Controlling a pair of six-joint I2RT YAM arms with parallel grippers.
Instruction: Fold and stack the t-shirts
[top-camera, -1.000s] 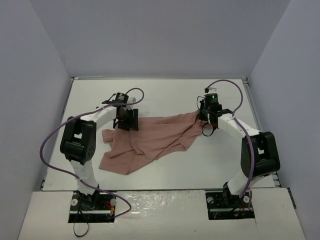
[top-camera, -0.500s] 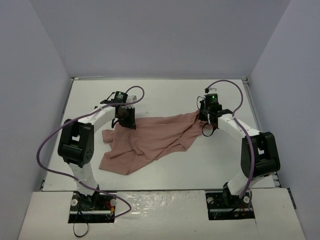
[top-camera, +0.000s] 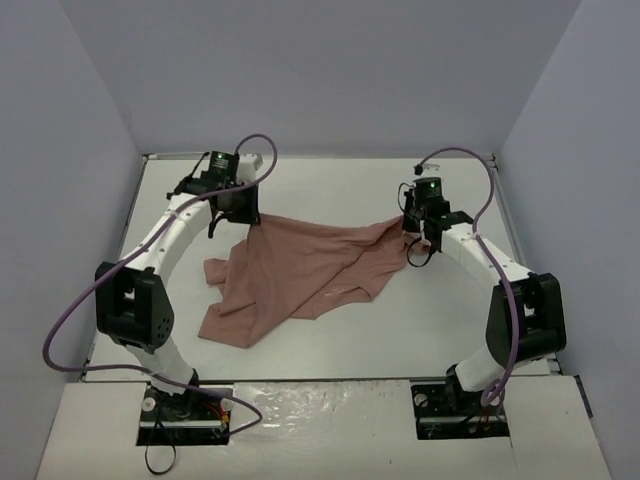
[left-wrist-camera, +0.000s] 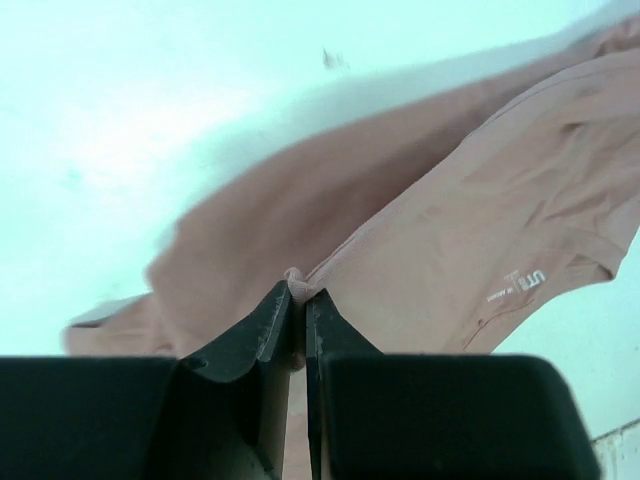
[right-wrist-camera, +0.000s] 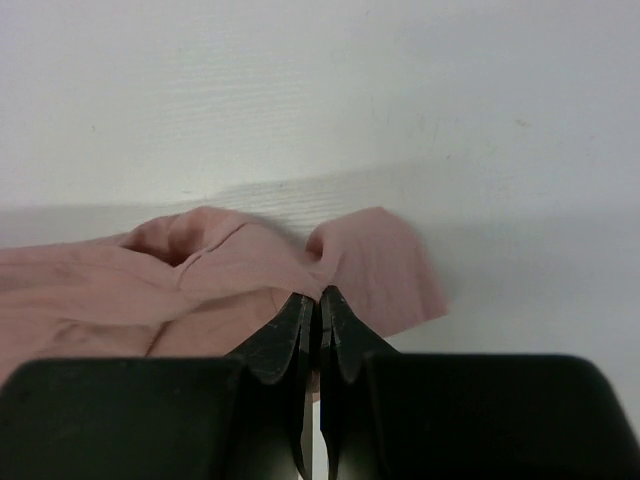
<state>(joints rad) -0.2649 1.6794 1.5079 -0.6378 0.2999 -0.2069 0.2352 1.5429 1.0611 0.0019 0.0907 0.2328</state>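
The white worktop (top-camera: 330, 180) carries one dusty-pink t-shirt (top-camera: 300, 270), crumpled and unfolded. It stretches across the middle between the two arms, and its lower part trails toward the near left. Its far edge is drawn out in a line from the left claw (top-camera: 243, 214) to the right claw (top-camera: 413, 236).

The left claw (left-wrist-camera: 298, 300) is pinched nearly closed on a small fold of the shirt's far-left edge, with cloth (left-wrist-camera: 430, 250) hanging below it. The right claw (right-wrist-camera: 318, 305) is closed tight on a bunched bit of fabric (right-wrist-camera: 220, 275) at the shirt's far-right corner. A small white print (left-wrist-camera: 525, 285) shows on the cloth in the left wrist view.
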